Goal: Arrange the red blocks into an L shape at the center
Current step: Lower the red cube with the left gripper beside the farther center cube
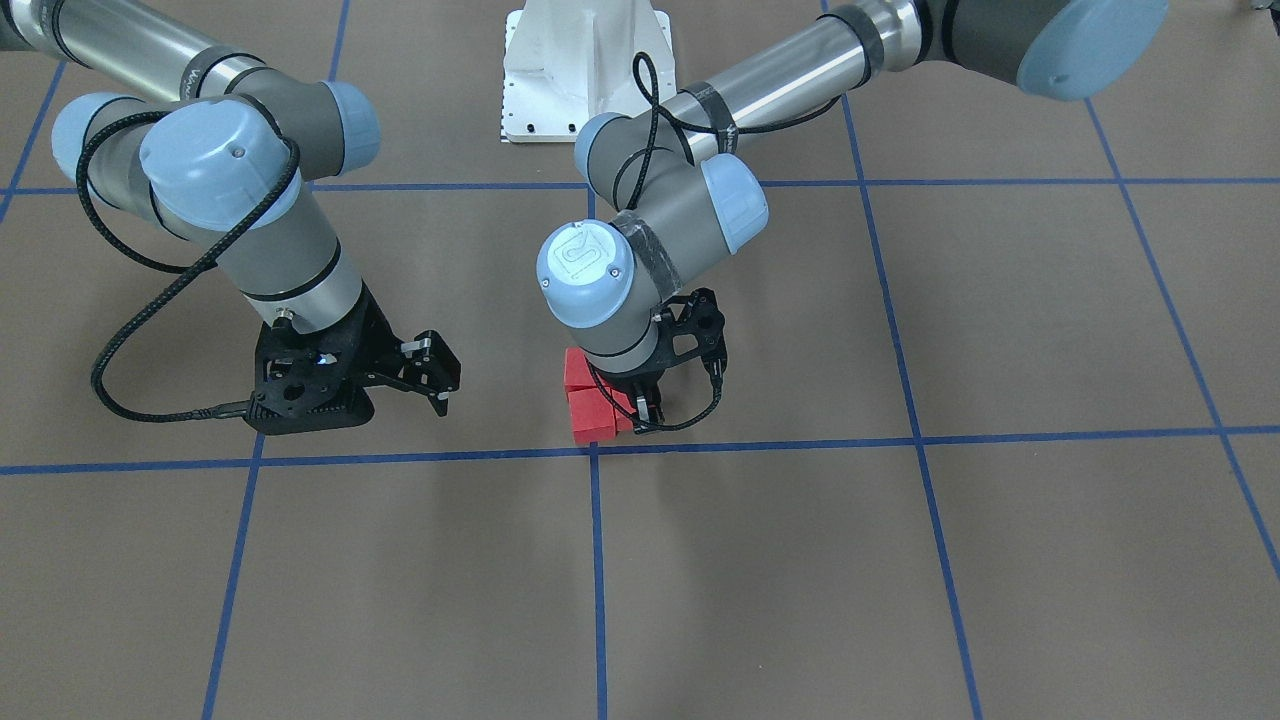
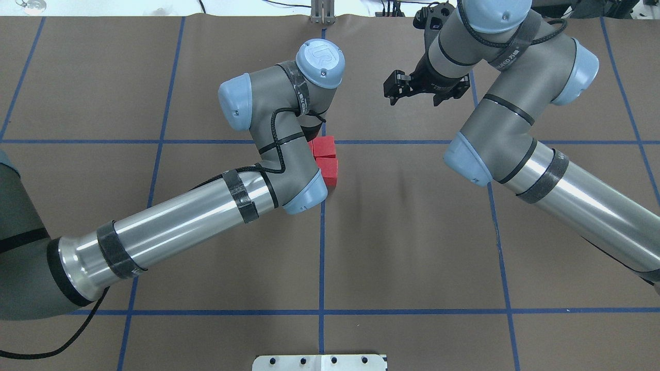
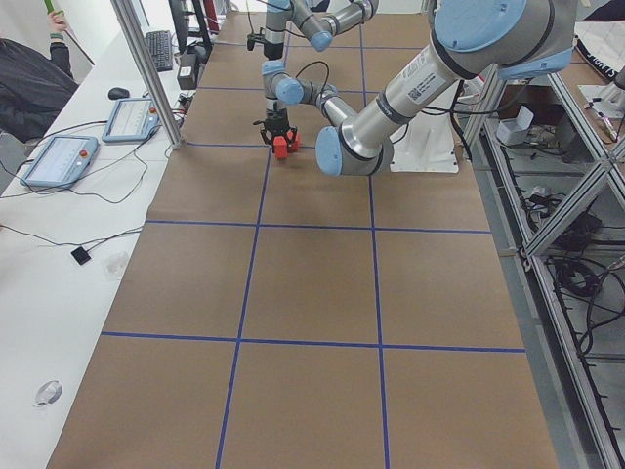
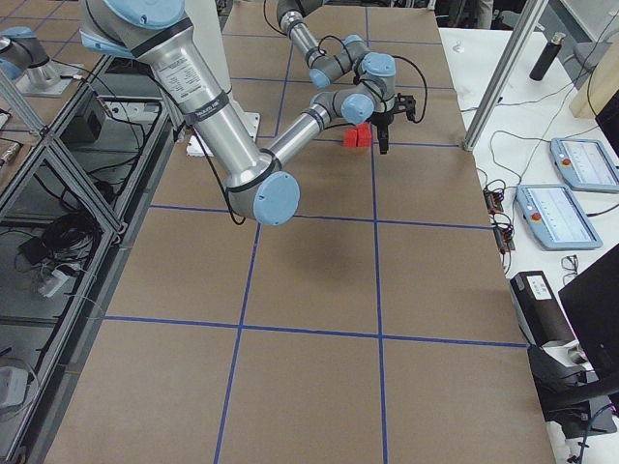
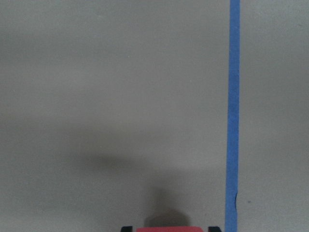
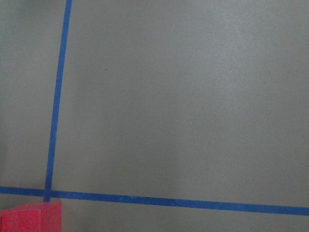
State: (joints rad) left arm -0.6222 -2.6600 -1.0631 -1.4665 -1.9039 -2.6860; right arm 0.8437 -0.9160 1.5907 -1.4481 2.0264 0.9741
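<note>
1. The three red blocks (image 1: 590, 400) are sitting bunched and touching at the center (image 1: 595, 449). They are straddling one blue tape line (image 1: 598, 560) and lying just on the robot's side of the other.
2. The overhead view is showing two blocks and a red sliver, with the left arm's wrist covering the rest. The front view is showing that side of the cluster, partly behind the fingers.
3. The left pincer (image 1: 648, 415) is sitting down at the cluster. Its own camera is showing a block between the two fingertips. I cannot tell whether they are clamping it.
4. The right pincer (image 1: 440, 378) is hovering over the tabletop (image 1: 1050, 320) with jaws spread and empty, well apart from the blocks. Its camera is catching one block corner beside the crossing.
</note>
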